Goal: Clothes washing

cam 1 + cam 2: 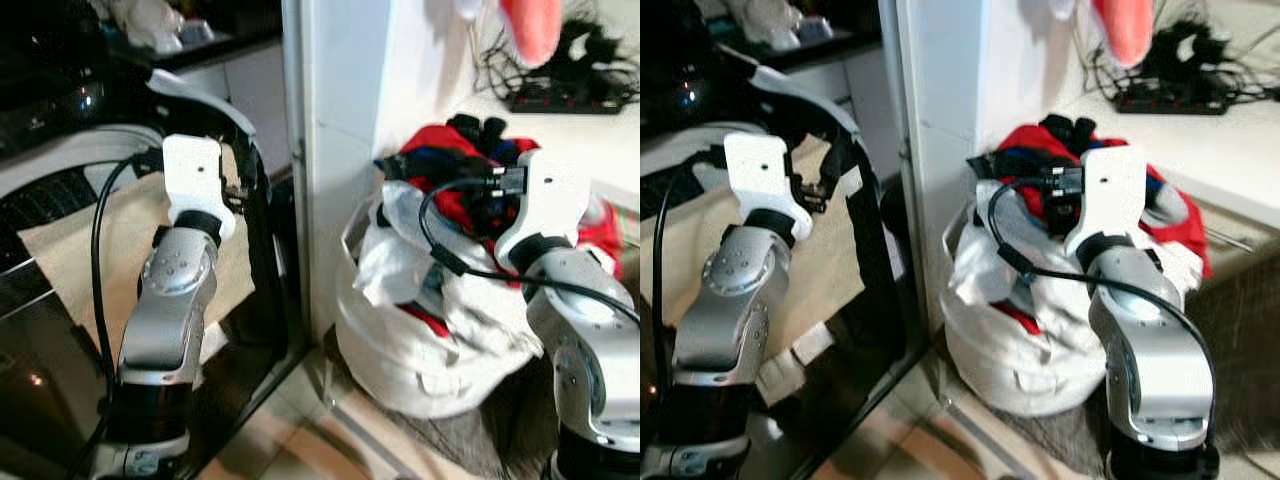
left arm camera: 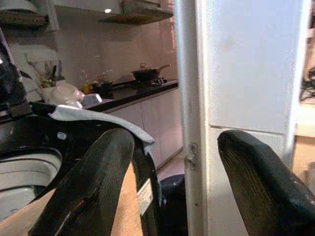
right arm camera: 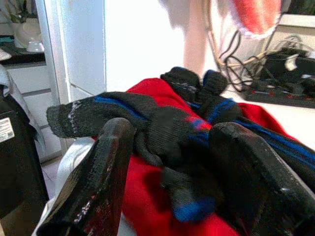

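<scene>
Silver arms, blk cables, white wrists.

Right arm is covering the 3 o'clock part of the white laundry bag and part of the red garment; its tool tips are lying hidden behind the wrist mount. Left arm is blocking the middle of the tan cloth over the washer. Washer drum is running off the edge at 9 o'clock, interior too dark to read. Pink item is being cut off at 12 o'clock. Cables on the surface are blurring together. Black knit is partly hiding behind the right tool's fingers.
</scene>
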You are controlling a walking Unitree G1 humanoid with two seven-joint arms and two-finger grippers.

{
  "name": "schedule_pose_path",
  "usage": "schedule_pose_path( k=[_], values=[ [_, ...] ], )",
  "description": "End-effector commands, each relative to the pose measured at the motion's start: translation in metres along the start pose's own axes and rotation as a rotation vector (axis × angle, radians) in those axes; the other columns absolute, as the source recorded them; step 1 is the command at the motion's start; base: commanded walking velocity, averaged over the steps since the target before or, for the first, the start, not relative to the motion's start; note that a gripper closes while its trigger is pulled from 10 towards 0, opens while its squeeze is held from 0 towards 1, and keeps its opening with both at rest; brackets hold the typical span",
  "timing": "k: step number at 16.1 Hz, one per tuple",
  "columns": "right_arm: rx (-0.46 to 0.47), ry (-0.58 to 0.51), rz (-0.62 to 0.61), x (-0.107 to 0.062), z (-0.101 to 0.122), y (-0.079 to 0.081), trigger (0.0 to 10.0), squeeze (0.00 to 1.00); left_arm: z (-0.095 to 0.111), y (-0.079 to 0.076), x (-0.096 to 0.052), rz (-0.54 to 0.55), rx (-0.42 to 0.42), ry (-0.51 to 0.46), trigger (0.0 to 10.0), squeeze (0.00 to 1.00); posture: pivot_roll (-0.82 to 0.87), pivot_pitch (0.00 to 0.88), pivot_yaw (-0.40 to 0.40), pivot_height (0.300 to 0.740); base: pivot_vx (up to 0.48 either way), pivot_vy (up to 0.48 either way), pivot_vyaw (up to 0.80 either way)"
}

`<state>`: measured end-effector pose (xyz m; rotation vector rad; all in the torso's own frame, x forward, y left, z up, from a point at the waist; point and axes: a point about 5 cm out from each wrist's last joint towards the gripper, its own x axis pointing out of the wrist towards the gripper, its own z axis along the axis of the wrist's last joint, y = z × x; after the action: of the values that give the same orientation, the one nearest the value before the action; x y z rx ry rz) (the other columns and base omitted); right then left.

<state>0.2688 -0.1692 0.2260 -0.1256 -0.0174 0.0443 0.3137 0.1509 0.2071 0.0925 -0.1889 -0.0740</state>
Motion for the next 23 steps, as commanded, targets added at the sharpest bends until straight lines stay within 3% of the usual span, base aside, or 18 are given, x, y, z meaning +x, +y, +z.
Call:
schedule_pose_path(
  k=[1, 3, 12, 15, 17, 18, 23],
  values=[
    [-0.001, -0.035, 0.006, 0.000, 0.008, -0.003, 10.0, 0.00, -0.001, -0.002, 0.001, -0.022, 0.028, 0.014, 10.0, 0.00, -0.12, 0.000, 0.031, 0.740, 0.000, 0.000, 0.00],
    [0.001, -0.045, 0.018, 0.000, 0.010, -0.005, 10.0, 0.00, 0.003, -0.005, 0.002, -0.053, 0.035, -0.023, 10.0, 0.00, -0.11, 0.000, 0.033, 0.740, 0.000, 0.231, 0.00],
    [0.011, -0.039, 0.022, -0.002, 0.008, -0.005, 10.0, 0.00, 0.002, -0.010, 0.004, -0.066, 0.033, -0.015, 10.0, 0.00, -0.12, 0.000, 0.043, 0.740, 0.000, 0.465, -0.29],
    [0.009, -0.038, 0.020, -0.003, 0.008, -0.005, 10.0, 0.00, -0.001, -0.016, 0.002, -0.067, 0.098, 0.005, 10.0, 0.00, -0.12, 0.000, 0.040, 0.740, 0.000, -0.320, 0.00],
    [0.007, -0.039, 0.016, -0.003, 0.008, -0.005, 10.0, 0.00, -0.002, -0.015, 0.002, -0.050, 0.067, 0.016, 10.0, 0.00, -0.12, 0.000, 0.039, 0.740, 0.000, -0.480, 0.00],
    [0.005, -0.039, 0.012, -0.003, 0.008, -0.007, 10.0, 0.00, -0.002, -0.016, 0.002, -0.053, 0.010, 0.008, 10.0, 0.00, -0.12, 0.000, 0.037, 0.740, 0.000, 0.000, 0.00],
    [-0.021, 0.037, 0.089, -0.006, -0.005, -0.001, 10.0, 0.00, -0.007, -0.016, -0.005, -0.080, 0.039, 0.022, 10.0, 0.00, -0.11, 0.000, 0.024, 0.740, 0.000, 0.000, 0.00]
  ],
)
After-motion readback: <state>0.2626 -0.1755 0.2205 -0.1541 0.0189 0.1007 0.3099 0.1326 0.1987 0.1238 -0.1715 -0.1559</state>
